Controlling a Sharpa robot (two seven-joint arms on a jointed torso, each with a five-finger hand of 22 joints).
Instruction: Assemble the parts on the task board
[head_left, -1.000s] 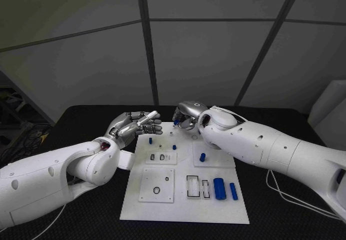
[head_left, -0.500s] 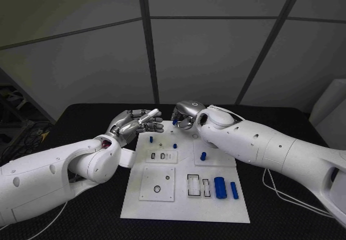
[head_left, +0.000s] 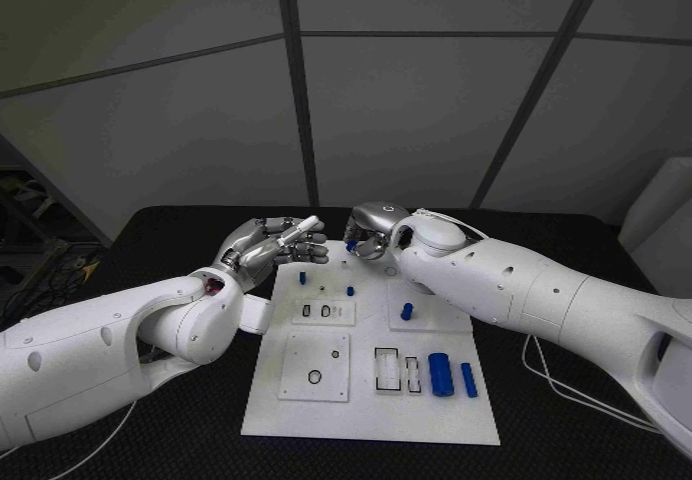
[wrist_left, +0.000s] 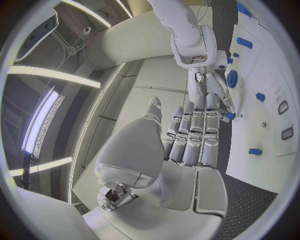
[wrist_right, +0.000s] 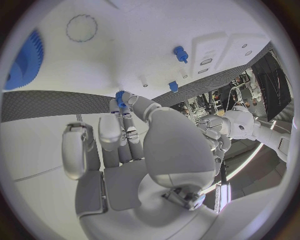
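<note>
- Two white arms meet at the twelve o'clock end of the white board (head_left: 368, 400) on the black table (head_left: 159, 235); the step in hand looks like seating a small gear near that far edge.
- Right hand (head_left: 372, 232): thumb and a fingertip are closed on a small blue gear (wrist_right: 120, 97); the right wrist view shows the gear pinched just above the board's surface, while the head view gives only a fleck of blue under the hand at about seven o'clock.
- Left hand (head_left: 274, 245): raised at ten o'clock from the board's middle, just beside its far left corner; the left wrist view shows its fingers (wrist_left: 194, 137) straight, side by side and holding nothing, with the right hand across from it.
- Big blue gear (wrist_right: 25, 60): lies on the board near the right hand; both wrist views show it, whereas the right arm hides it from the head camera.
- Loose blue cylinders (head_left: 440, 377): two lie at four o'clock, with a small upright one nearer the centre; these probably wait their turn.
- Next move, as I judge it: open the fingers and leave the gear on the board; exactly where cannot be told.
</note>
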